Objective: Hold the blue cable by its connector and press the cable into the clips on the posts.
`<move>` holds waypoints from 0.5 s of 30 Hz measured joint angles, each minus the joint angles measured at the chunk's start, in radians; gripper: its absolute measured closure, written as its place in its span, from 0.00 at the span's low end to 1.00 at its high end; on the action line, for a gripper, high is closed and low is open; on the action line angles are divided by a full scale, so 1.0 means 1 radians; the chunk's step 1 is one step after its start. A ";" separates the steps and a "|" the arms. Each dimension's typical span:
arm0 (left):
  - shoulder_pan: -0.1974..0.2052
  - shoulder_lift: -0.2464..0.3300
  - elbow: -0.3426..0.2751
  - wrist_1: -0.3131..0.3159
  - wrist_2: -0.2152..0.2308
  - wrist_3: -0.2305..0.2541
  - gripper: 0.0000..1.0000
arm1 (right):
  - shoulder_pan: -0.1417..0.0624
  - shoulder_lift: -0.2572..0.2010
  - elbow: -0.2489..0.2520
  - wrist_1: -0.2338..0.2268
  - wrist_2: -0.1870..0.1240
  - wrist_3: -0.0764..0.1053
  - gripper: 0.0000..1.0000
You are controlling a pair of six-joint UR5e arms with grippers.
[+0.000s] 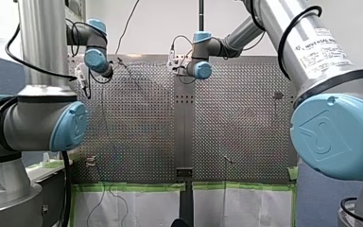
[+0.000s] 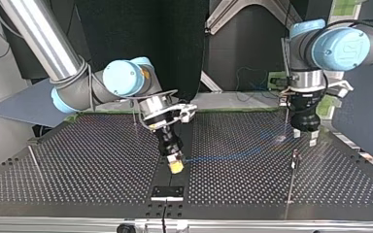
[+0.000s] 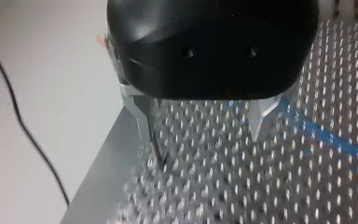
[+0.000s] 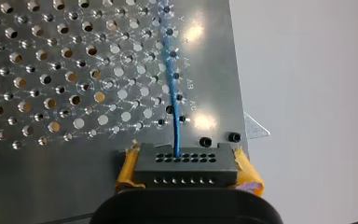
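1. The connector [image 4: 185, 167], a black block with rows of small holes, is gripped from both sides by the yellow pads [image 4: 127, 170] of the robot's right gripper [image 2: 175, 166]. The gripper is closed firmly on it.
2. The blue cable [image 4: 173, 84] leaves the connector's holed face and runs straight ahead of the gripper across the perforated table [image 4: 51, 70].
3. In the top view the cable runs from the right gripper toward the view's right, low over the table, and passes near the left gripper [image 2: 305, 138]. Whether it touches the surface along that stretch cannot be told.
4. The right gripper is tilted, with its tip low over the table near the middle. A small black plate [image 2: 167, 191] lies on the table between the gripper and the table's near edge in the top view.
5. The left gripper points straight down at the table. Its metal fingers [image 3: 145, 123] stand apart with nothing between them.
6. In the left wrist view the blue cable passes beside one finger, outside the gap.
7. A thin post [image 2: 295, 158] stands just beside the left gripper in the top view. Whether the cable sits in its clip cannot be told.
8. A second thin post [image 2: 34, 162] stands well apart from both grippers, at the top view's left.
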 joint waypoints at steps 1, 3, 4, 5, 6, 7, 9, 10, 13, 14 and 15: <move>-0.004 0.008 -0.001 -0.008 0.005 0.000 0.01 | 0.000 0.000 0.000 0.000 0.000 0.000 1.00; -0.011 0.027 -0.002 -0.026 0.010 0.000 0.01 | 0.001 0.000 0.000 0.001 0.000 -0.001 1.00; -0.014 0.034 -0.002 -0.034 0.012 -0.001 0.01 | 0.002 0.000 0.000 0.001 0.000 -0.001 1.00; -0.017 0.044 -0.002 -0.044 0.013 -0.002 0.01 | 0.002 0.000 0.000 0.002 0.000 -0.002 1.00; -0.018 0.052 -0.002 -0.051 0.013 -0.003 0.01 | 0.002 0.000 0.000 0.002 0.000 -0.002 1.00; -0.020 0.059 -0.002 -0.059 0.013 -0.005 0.01 | 0.002 0.000 0.000 0.002 0.000 -0.003 1.00; -0.025 0.075 -0.002 -0.075 0.014 -0.007 0.01 | 0.003 0.000 0.000 0.003 0.000 -0.003 1.00; -0.027 0.082 -0.002 -0.081 0.014 -0.007 0.01 | 0.003 0.000 0.000 0.003 0.000 -0.003 1.00; -0.035 0.107 -0.002 -0.107 0.025 -0.005 0.01 | 0.004 0.000 0.000 0.005 0.000 -0.004 1.00; -0.039 0.118 -0.002 -0.117 0.033 -0.006 0.01 | 0.004 0.000 0.000 0.005 0.000 -0.004 1.00; -0.043 0.126 -0.002 -0.126 0.039 -0.007 0.01 | 0.005 0.000 0.000 0.006 0.000 -0.004 1.00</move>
